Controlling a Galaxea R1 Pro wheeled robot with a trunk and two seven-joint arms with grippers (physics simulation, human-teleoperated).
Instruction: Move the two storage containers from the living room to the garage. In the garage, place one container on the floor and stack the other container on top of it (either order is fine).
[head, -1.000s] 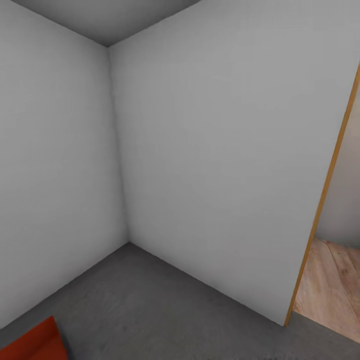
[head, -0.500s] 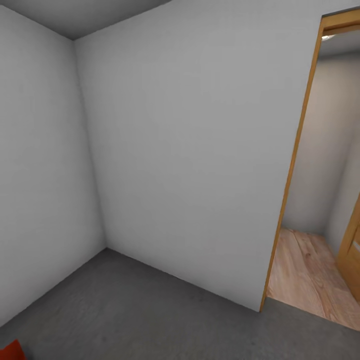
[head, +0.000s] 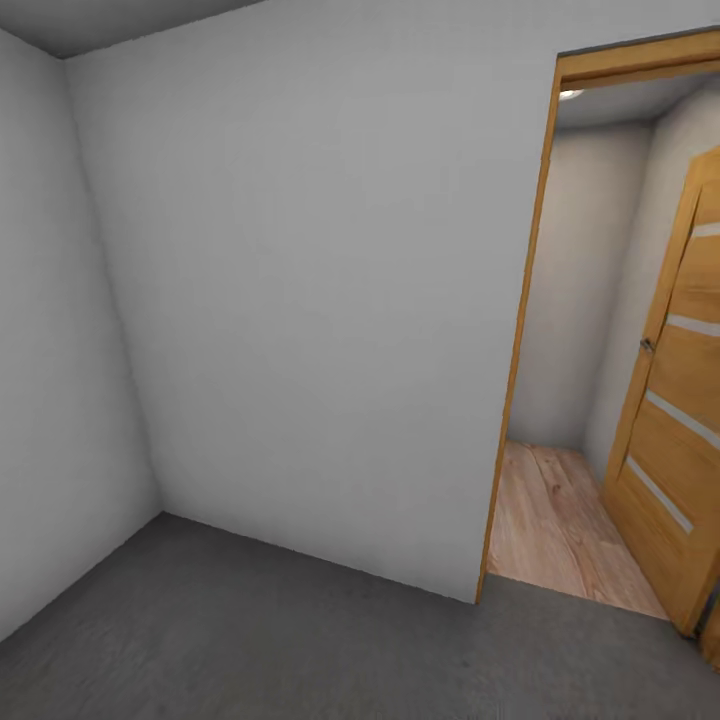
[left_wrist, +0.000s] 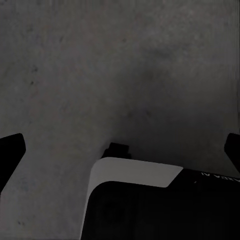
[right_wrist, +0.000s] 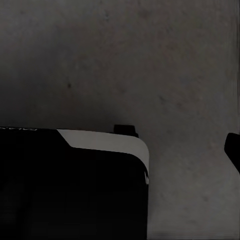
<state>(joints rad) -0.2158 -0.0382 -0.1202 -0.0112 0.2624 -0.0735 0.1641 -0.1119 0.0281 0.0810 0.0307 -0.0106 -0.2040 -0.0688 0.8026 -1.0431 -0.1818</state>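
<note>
an open wooden door stands beside a doorway onto light wood planks. the garage has pale grey walls and the floor is dark concrete. left pincer spread wide, holding nothing; right pincer: one fingertip shows, cannot tell how wide

Pale grey walls meet in a corner above a dark, mottled concrete floor. At right, a wood-framed doorway opens onto light plank flooring, beside an open wooden door.
</note>
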